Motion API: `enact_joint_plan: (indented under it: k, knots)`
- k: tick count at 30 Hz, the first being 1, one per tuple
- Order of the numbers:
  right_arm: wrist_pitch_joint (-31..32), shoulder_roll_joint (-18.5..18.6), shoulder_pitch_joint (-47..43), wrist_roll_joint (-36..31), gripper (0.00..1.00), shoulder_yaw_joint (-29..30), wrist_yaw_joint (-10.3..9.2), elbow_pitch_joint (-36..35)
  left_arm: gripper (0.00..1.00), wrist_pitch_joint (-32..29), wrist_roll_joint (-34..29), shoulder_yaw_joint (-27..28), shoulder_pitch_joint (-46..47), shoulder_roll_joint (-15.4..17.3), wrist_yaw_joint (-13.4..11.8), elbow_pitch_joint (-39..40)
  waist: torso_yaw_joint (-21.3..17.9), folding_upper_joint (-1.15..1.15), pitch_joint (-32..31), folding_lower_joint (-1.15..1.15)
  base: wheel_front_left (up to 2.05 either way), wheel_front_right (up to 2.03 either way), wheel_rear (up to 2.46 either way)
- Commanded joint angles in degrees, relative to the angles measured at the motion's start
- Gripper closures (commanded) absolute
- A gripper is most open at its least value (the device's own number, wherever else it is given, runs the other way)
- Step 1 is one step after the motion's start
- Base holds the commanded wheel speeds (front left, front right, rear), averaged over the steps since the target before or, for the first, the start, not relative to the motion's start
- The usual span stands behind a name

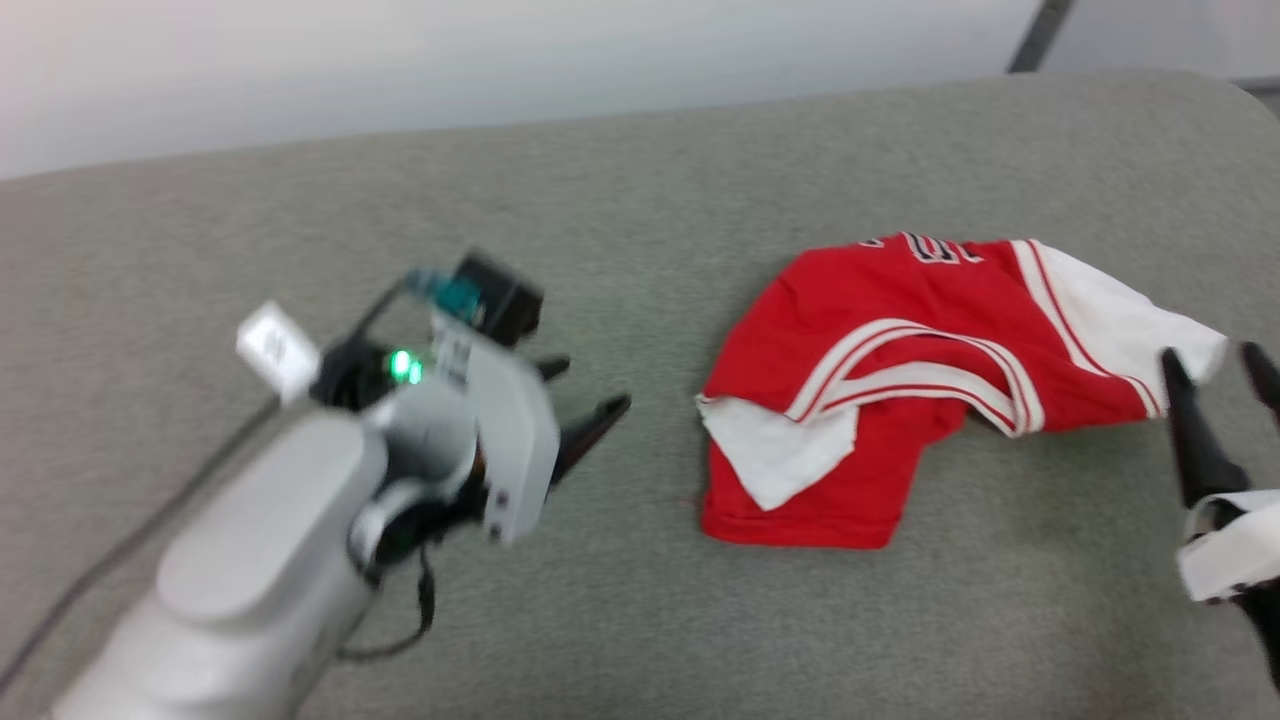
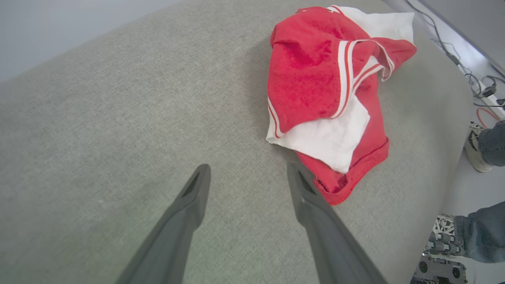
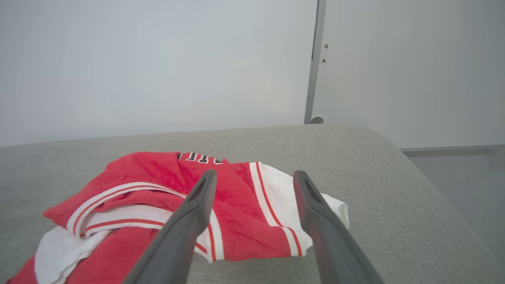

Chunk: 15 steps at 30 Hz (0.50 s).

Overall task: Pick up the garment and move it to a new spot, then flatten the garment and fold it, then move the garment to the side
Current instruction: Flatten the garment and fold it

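The garment (image 1: 900, 330), a red jersey with white sleeves and striped trim, lies crumpled on the grey padded table (image 1: 620, 200), right of centre. Part of its black lettering shows at the far edge. My left gripper (image 1: 585, 395) hovers open to the garment's left, a short gap from the white sleeve. In the left wrist view the garment (image 2: 315, 79) lies just beyond and right of the open left gripper (image 2: 246, 169). My right gripper (image 1: 1215, 365) stands open at the garment's right white sleeve, nothing between its fingers. The right wrist view shows the open right gripper (image 3: 254, 175) above the garment (image 3: 158, 189).
The table's rounded right edge (image 3: 414, 173) drops off near the garment. A person's legs in jeans and shoes (image 2: 481, 146) stand on the floor beside the table, with cables (image 2: 473, 79) along the wall. Bare grey surface (image 2: 98, 138) spreads left of the garment.
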<state>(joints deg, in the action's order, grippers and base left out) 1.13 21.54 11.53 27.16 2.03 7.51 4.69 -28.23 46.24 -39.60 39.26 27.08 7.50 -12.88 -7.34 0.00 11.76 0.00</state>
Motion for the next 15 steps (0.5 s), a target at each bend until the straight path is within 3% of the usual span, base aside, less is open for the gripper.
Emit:
enact_joint_plan:
  k: [1, 7, 15]
  knots:
    - [0.7, -1.2, -0.1, -0.5, 0.00, -0.7, -0.04, -1.7, 0.00, -3.1, 2.5, -1.9, 3.5, -0.1, -0.1, -0.8, -3.0, 0.00, 1.6, 0.00, 0.00, 0.00, 0.00]
    - [1.6, -2.3, 1.3, -0.6, 0.00, -1.8, -0.04, -3.8, 0.00, -11.3, 8.5, -8.3, 12.5, -2.6, -0.1, -5.8, -6.3, 0.00, 4.4, 0.00, 0.00, 0.00, 0.00]
    - [0.6, -2.5, 2.2, -0.8, 0.00, -2.0, -0.04, -3.9, 0.00, -11.8, 12.5, -13.7, 16.3, -2.4, -0.1, -9.7, -8.3, 0.00, 5.8, 0.00, 0.00, 0.00, 0.00]
